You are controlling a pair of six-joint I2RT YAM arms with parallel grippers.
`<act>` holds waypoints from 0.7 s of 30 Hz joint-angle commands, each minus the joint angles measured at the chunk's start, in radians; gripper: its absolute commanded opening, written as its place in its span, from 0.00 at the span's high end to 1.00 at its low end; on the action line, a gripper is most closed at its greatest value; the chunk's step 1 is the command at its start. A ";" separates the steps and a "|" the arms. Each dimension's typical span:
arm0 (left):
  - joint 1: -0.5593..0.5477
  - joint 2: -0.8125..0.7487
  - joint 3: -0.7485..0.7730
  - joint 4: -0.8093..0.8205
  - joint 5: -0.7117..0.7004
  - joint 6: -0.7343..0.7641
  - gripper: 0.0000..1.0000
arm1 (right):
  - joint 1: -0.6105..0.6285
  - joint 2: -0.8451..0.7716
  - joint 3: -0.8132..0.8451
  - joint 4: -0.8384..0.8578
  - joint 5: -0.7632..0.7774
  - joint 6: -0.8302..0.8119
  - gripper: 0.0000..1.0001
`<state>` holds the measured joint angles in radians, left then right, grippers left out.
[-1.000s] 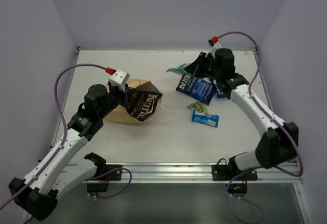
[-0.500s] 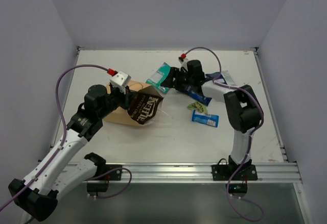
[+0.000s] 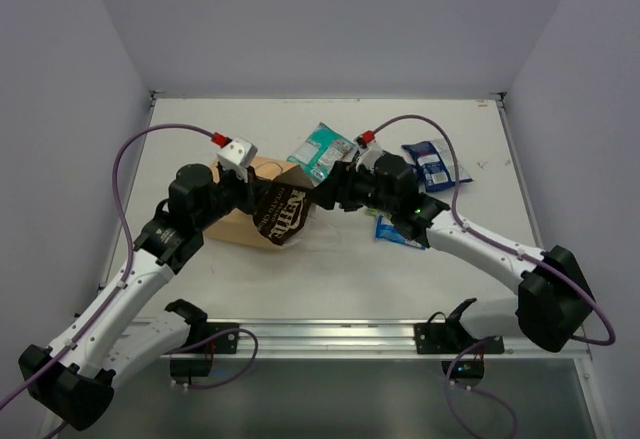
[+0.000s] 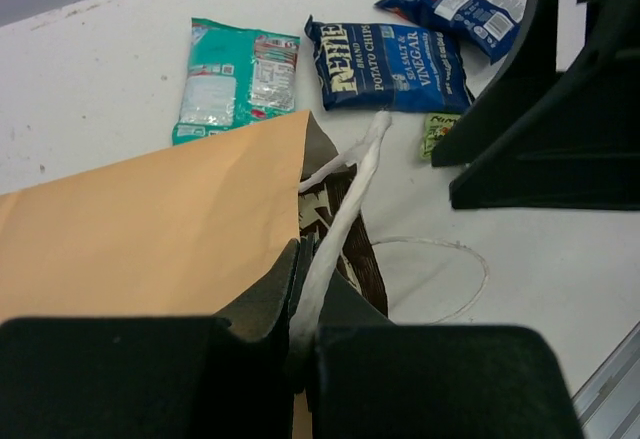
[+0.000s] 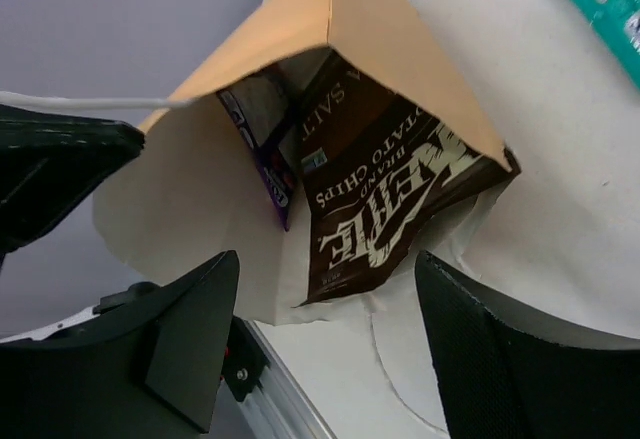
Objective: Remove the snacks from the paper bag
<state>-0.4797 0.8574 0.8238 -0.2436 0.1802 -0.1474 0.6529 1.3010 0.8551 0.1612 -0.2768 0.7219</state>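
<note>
Swung over from the far right, the right tool (image 3: 325, 195) now faces the mouth of the paper bag (image 3: 232, 223), which is held up off the worktop (image 3: 340, 271). From the left wrist, the left tool (image 4: 303, 264) is clamped on the bag's rim and white handle (image 4: 345, 199). From the right wrist, the right tool's jaws are spread wide before the brown chip bag (image 5: 390, 209) and hold nothing.

A white table (image 3: 300, 281) sits between lilac walls (image 3: 300, 19), metal rail (image 3: 330, 331) at front.

There are one paper bag (image 4: 150, 209) and seven snack packets (image 4: 390, 64) in all.
</note>
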 commanded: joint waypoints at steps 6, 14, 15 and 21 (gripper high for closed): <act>0.007 0.011 0.026 0.087 0.025 -0.049 1.00 | 0.134 0.145 0.048 -0.068 0.188 0.203 0.29; 0.007 0.017 0.023 0.096 0.045 -0.057 1.00 | 0.183 0.297 0.148 -0.012 0.163 0.212 0.33; 0.007 0.019 0.021 0.099 0.048 -0.058 1.00 | 0.186 0.329 0.157 -0.005 0.160 0.220 0.33; 0.007 0.011 0.024 0.101 0.051 -0.064 1.00 | 0.194 0.432 0.237 -0.031 0.151 0.232 0.36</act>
<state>-0.4797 0.8776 0.8238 -0.2176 0.2100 -0.1928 0.8379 1.7115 1.0382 0.1200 -0.1413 0.9283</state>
